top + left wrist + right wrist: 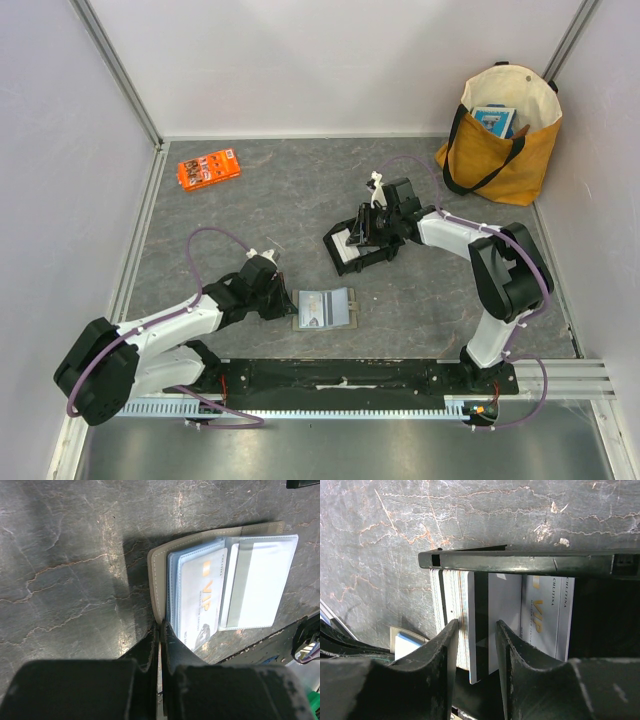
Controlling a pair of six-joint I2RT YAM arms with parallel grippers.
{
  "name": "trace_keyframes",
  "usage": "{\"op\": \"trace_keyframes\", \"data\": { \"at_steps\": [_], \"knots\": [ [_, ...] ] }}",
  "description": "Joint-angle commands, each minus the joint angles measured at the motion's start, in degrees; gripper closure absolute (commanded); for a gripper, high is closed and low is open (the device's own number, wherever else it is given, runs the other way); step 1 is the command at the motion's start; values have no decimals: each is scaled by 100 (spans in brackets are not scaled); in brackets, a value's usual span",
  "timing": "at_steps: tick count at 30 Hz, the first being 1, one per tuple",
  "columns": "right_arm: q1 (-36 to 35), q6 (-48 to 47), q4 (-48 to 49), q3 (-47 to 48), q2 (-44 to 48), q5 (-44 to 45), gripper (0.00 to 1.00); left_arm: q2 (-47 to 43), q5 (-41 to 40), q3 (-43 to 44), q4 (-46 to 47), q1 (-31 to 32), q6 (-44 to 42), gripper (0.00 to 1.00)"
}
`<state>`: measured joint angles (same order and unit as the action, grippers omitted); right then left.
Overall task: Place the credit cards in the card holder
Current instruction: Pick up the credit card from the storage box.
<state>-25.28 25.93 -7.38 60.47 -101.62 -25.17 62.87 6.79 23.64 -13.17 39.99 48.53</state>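
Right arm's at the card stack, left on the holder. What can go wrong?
Right pincer straddles a tightly packed card stack in the black tray, so it may lift several cards. Left pincer pinches only one edge of the card holder; it could slip or shift during insertion.

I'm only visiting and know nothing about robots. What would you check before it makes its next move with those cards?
1. Card holder lying open on the table: ok.
2. Left gripper shut on the holder's edge, pinning it: ok.
3. Free slot available: cannot tell. The clear sleeve beside the VIP card holds a card.
4. Right gripper lined up at the credit cards in the black tray: ok.
5. Only one card singled out: cannot tell. The striped card sits behind the spread fingers.
6. Firm grip on that card: not ok, the jaws stand apart.
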Motion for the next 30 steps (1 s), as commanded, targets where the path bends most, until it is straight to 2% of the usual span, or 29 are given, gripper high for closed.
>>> {"op": "trace_keyframes", "data": {
  "at_steps": [1, 4, 7, 20, 30],
  "knots": [
    [-39, 26, 35, 211, 283, -102, 58, -38, 112, 150, 130, 18, -186, 98],
    [-48, 26, 26, 220, 275, -137, 59, -38, 112, 150, 130, 18, -186, 98],
    [-56, 17, 26, 220, 266, -208, 65, -29, 112, 150, 130, 27, -195, 98],
    [40, 78, 17, 202, 415, -313, 66, -12, 130, 150, 148, 18, -204, 98],
    [128, 79, 26, 97, 451, -94, 75, -12, 130, 159, 139, 27, -213, 98]
  ]
}}
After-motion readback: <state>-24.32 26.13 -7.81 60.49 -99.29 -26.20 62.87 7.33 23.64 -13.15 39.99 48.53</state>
